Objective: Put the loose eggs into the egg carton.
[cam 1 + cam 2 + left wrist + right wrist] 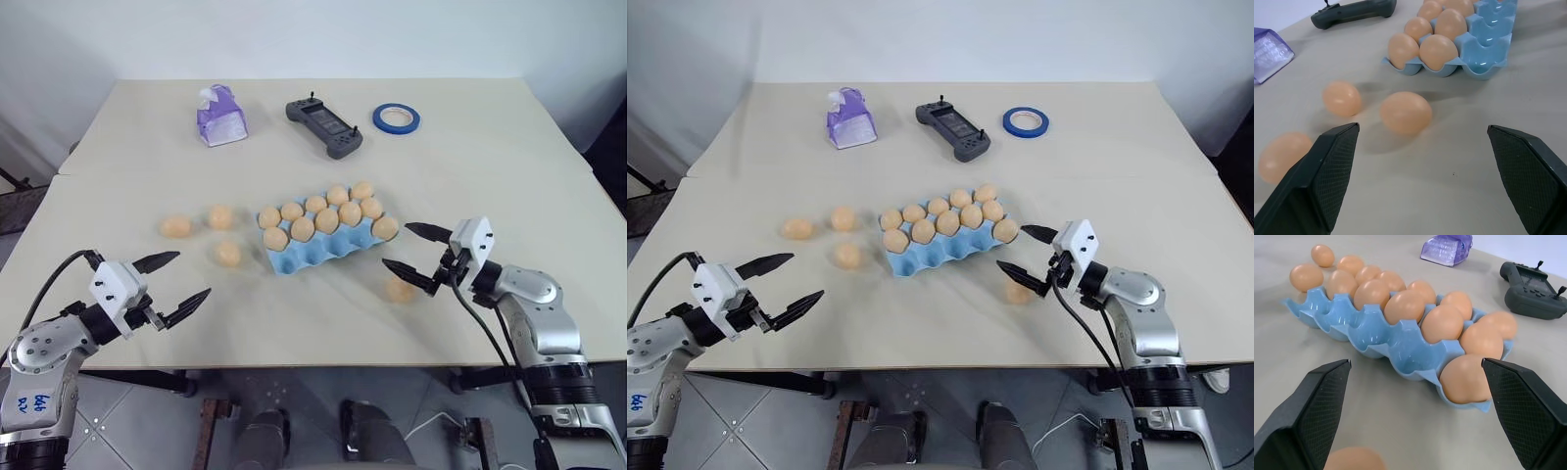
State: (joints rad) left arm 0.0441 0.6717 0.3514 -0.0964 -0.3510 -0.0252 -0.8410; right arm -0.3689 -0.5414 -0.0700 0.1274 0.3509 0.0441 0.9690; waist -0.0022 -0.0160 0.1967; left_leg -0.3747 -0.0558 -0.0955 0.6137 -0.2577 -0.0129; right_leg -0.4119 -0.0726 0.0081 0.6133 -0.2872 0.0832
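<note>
Both jaws gape, grasping nothing — four loose eggs (227,254) lie around the egg carton (323,247).

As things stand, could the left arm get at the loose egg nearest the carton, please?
Probably yes. The left gripper is open, and that loose egg lies on bare table just ahead of it, apart from the egg carton and the other eggs, with nothing between.
</note>
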